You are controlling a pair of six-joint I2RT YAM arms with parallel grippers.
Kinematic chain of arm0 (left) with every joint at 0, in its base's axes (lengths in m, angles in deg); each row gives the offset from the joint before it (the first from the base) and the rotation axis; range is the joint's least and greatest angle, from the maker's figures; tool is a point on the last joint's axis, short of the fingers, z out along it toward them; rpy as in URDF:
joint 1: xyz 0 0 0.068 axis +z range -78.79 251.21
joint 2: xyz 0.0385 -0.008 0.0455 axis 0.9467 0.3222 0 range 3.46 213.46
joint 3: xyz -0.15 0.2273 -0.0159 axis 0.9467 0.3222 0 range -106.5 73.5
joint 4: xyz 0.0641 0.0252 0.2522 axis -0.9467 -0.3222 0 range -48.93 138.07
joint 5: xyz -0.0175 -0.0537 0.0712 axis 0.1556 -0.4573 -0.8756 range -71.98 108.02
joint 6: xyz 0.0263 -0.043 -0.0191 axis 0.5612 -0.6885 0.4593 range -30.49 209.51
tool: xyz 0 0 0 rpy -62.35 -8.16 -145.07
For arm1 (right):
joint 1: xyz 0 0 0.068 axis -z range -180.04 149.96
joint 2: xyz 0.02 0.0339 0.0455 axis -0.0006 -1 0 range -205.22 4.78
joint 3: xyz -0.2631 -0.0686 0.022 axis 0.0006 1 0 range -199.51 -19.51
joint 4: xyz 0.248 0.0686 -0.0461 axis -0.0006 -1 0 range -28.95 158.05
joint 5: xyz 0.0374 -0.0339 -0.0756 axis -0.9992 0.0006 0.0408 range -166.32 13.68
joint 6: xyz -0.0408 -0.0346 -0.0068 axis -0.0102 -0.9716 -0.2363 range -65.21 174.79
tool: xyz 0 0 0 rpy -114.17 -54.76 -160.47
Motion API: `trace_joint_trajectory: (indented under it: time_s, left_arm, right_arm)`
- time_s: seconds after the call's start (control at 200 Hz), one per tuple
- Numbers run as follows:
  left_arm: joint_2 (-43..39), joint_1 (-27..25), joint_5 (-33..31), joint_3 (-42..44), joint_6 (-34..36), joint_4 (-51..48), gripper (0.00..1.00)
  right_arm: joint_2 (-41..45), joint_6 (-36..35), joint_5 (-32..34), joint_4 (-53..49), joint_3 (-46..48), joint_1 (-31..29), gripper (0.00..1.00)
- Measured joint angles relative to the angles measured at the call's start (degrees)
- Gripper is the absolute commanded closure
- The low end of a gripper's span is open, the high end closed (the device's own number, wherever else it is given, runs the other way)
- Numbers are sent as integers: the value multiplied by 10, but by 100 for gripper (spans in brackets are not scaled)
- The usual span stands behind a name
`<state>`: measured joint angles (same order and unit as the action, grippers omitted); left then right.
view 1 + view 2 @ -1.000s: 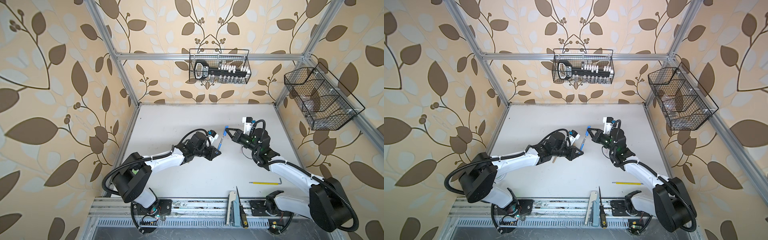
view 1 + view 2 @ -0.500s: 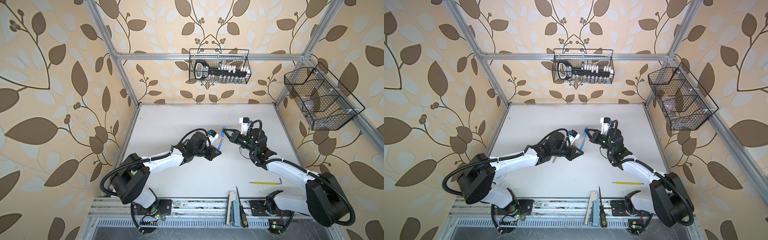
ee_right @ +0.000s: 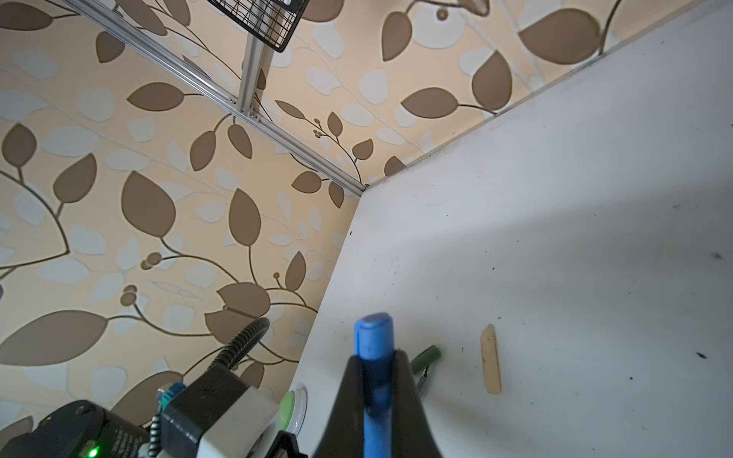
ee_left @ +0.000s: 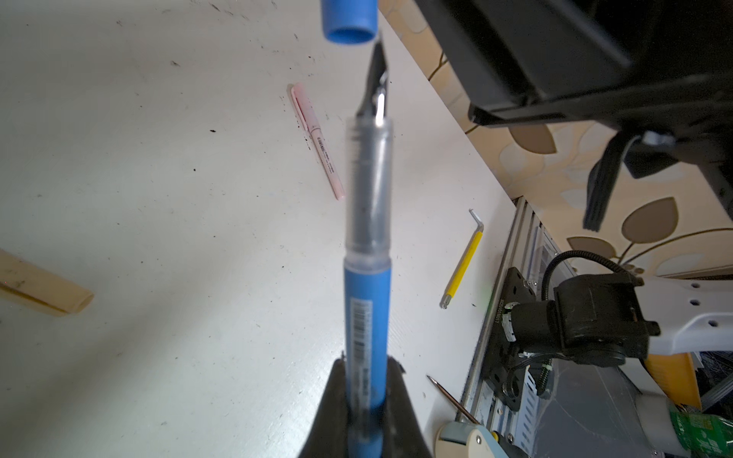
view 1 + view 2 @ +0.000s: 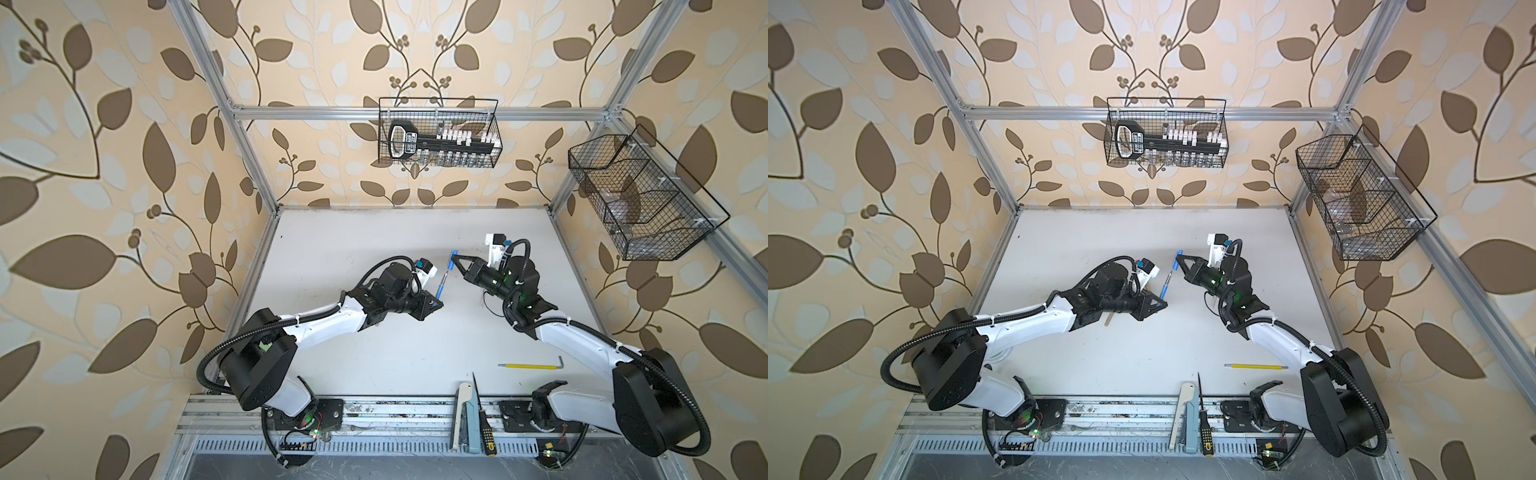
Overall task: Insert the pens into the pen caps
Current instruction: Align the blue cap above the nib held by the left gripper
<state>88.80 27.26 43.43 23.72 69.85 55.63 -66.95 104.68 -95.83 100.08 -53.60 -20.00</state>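
No words or nos. can be read. Blue pen (image 4: 367, 317) has a barcode sticker, too blurry. Pink pen (image 4: 319, 146) has tiny print, too small. Black tool (image 5: 401, 141) in wire basket (image 5: 440, 99) has a label, unreadable.

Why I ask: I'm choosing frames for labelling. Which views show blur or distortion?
Left wrist view: the near blue pen is blurred, the pink pen beyond it crisp. Right wrist view: the blue cap is soft, the wallpaper sharp. Both top views: sharp, evenly lit, wide-angle splay at the edges.
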Motion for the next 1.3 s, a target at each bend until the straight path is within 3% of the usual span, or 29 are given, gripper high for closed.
trace_joint_trajectory:
  time_s: [1.299]
  left_arm:
    - [0, 0, 1, 0, 1, 2, 100]
  right_arm:
    - [9, 0, -2, 1, 2, -29, 93]
